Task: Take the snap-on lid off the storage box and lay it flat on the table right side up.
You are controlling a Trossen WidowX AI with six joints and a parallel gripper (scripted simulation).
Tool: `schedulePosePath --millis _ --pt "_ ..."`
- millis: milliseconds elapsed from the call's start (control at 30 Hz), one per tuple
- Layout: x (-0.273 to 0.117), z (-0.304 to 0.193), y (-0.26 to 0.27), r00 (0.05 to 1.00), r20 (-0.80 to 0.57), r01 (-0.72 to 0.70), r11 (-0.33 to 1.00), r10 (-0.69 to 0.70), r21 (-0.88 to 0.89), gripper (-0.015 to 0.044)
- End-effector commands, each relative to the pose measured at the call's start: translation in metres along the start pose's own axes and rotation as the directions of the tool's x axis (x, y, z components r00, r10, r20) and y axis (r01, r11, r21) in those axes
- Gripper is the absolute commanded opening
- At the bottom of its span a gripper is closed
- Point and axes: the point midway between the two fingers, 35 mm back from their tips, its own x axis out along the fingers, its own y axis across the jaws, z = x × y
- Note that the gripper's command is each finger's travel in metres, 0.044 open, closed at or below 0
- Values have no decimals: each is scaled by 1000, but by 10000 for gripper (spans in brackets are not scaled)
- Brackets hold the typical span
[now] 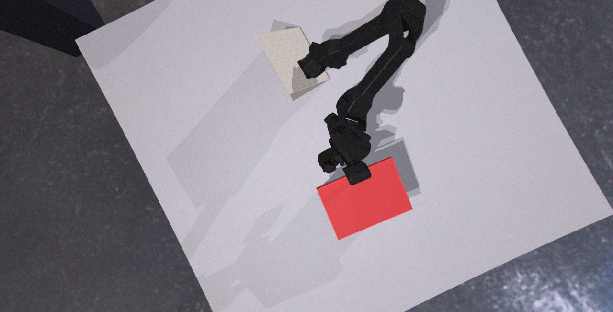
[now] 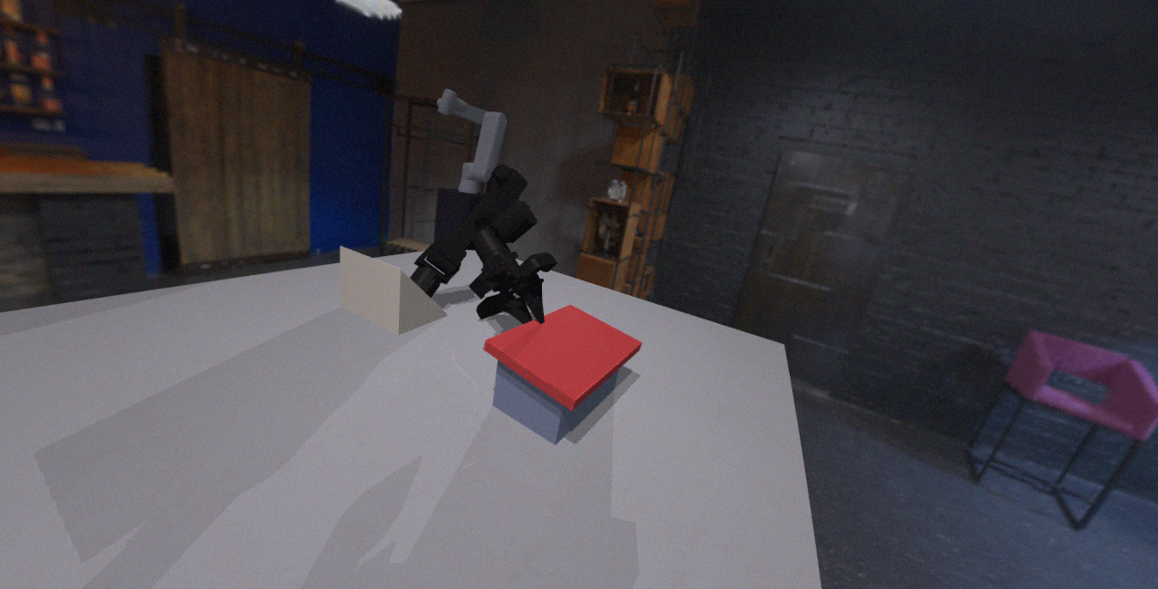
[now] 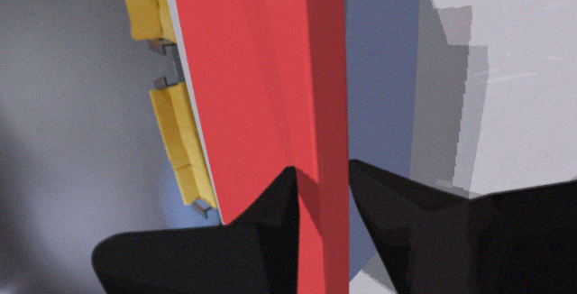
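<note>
The flat red lid (image 1: 368, 207) (image 2: 566, 350) (image 3: 252, 82) lies over the top of the blue-grey storage box (image 2: 530, 407) (image 3: 383, 59), right side up, and overhangs its walls. The box stands on the white table (image 1: 493, 159) (image 2: 712, 440). My gripper (image 3: 321, 172) is shut on the lid's edge on the arm's side, one finger over the top face and the other beneath the rim beside the box wall. Whether the lid is seated on the box or slightly raised cannot be told. The inside of the box is hidden.
A beige wedge-shaped block (image 1: 278, 48) (image 2: 372, 289) stands on the table beside the arm's base. A dark pillar (image 1: 47, 5) stands beyond the table's corner. A pink chair (image 2: 1077, 391) stands on the floor away from the table.
</note>
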Motion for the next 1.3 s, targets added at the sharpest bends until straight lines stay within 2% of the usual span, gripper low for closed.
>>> schedulePosePath --millis 0,1267 --pt "-3 0 4 1000 5 -3 1000 3 1 0" --pt "-24 0 52 1000 6 -3 1000 3 0 0"
